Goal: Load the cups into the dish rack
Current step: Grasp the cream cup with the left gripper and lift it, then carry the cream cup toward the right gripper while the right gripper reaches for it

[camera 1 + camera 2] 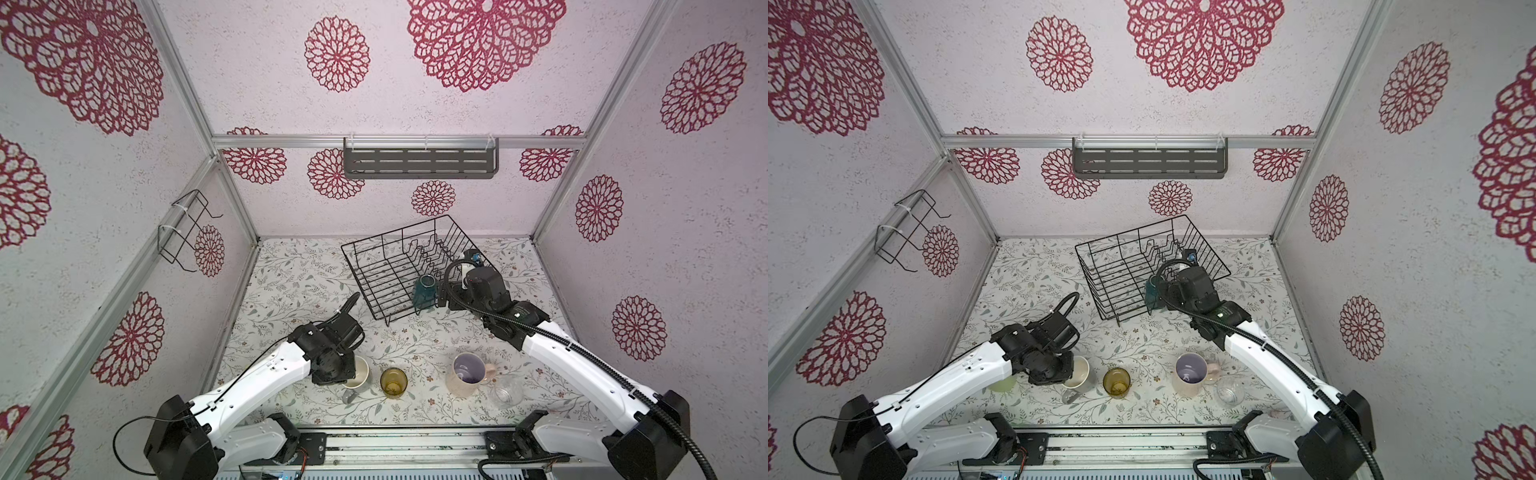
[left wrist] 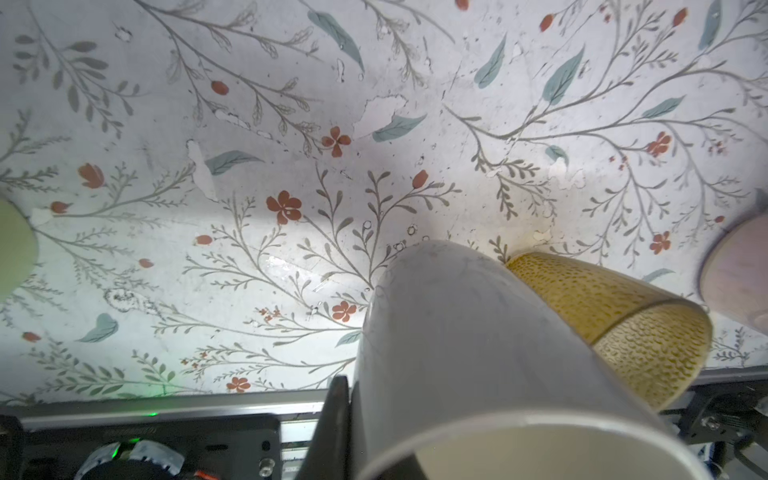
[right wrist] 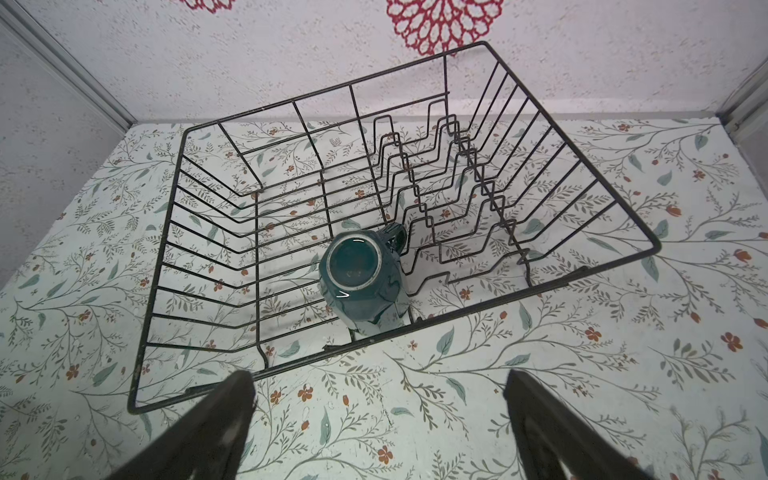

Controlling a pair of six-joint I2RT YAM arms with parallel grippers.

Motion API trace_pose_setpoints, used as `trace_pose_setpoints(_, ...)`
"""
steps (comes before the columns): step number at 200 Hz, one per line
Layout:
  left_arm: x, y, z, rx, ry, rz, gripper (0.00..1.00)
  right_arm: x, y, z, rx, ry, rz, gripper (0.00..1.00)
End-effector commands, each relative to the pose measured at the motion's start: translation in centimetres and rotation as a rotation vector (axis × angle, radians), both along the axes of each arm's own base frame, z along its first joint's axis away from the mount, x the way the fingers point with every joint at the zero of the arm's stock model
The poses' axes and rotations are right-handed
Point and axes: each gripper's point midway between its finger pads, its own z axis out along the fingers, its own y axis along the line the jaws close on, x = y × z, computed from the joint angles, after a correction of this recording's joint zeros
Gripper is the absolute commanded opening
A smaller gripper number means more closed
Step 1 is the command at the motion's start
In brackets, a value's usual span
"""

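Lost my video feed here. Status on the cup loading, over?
Left gripper shut on light grey mug, at its rim. Right gripper open, empty, near dish rack. Dark teal mug upside down in rack. Amber glass tumbler close beside grey mug.

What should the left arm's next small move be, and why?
Probably lift the light grey mug straight up: the left gripper is shut on its wall, it stands on the table, and the amber glass tumbler stands close beside it, so sliding could knock it.

Mug (image 3: 361, 286) in dish rack (image 3: 571, 144) near middle of front side
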Motion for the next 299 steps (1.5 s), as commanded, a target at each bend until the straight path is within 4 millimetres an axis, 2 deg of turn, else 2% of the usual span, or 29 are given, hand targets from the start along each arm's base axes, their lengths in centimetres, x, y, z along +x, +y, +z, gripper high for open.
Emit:
trace_pose_setpoints(1,2.3,-1.2,4.2,-0.106,-0.171,0.031,0.0,-0.2,0.5,2.4,0.056,-0.067,0.033,0.97)
trace_pose_setpoints(22,3.7,-2.3,7.6,-0.228,-0.285,0.03,0.0,-1.1,2.5,3.3,0.134,-0.106,0.156,0.97)
trace_pose_setpoints(37,4.7,-3.3,10.1,-0.34,-0.355,0.026,0.0,-3.2,5.1,5.0,0.234,-0.162,0.348,0.97)
trace_pose_setpoints(53,5.8,-4.8,12.7,-0.475,-0.42,0.009,0.0,-5.6,6.7,7.0,0.333,-0.248,0.503,0.99)
trace_pose_setpoints(73,7.0,-6.4,15.8,-0.653,-0.445,-0.013,0.0,-7.9,7.0,8.8,0.404,-0.371,0.607,0.99)
trace_pose_setpoints(92,7.4,-8.0,18.3,-0.786,-0.438,-0.071,0.0,-10.5,7.1,10.0,0.404,-0.504,0.734,0.99)
trace_pose_setpoints(108,7.2,-9.3,20.0,-0.865,-0.441,-0.139,0.0,-12.3,7.2,10.4,0.415,-0.58,0.815,0.99)
trace_pose_setpoints(138,6.3,-11.3,22.6,-1.025,-0.451,-0.255,0.0,-14.3,7.9,10.0,0.479,-0.59,0.929,0.99)
trace_pose_setpoints(168,5.2,-12.4,24.1,-1.112,-0.472,-0.396,0.0,-16.1,8.8,9.4,0.524,-0.568,1.059,0.99)
trace_pose_setpoints(191,4.9,-12.9,24.8,-1.151,-0.476,-0.451,0.0,-17.3,8.9,10.6,0.576,-0.591,1.126,0.99)
trace_pose_setpoints(217,5.2,-13.5,24.5,-1.162,-0.466,-0.474,0.0,-19.0,9.0,12.0,0.645,-0.602,1.225,0.99)
trace_pose_setpoints(249,5.1,-14.2,24.6,-1.193,-0.452,-0.513,0.0,-18.9,9.6,12.9,0.686,-0.558,1.264,0.99)
trace_pose_setpoints(271,5.4,-14.4,24.5,-1.198,-0.452,-0.51,0.0,-18.0,9.7,13.7,0.727,-0.557,1.222,0.99)
trace_pose_setpoints(285,5.4,-14.5,24.6,-1.207,-0.46,-0.514,0.0,-17.3,9.9,14.5,0.799,-0.528,1.182,0.99)
trace_pose_setpoints(299,5.5,-14.5,24.5,-1.207,-0.469,-0.515,0.0,-17.5,10.0,15.4,0.878,-0.51,1.206,0.99)
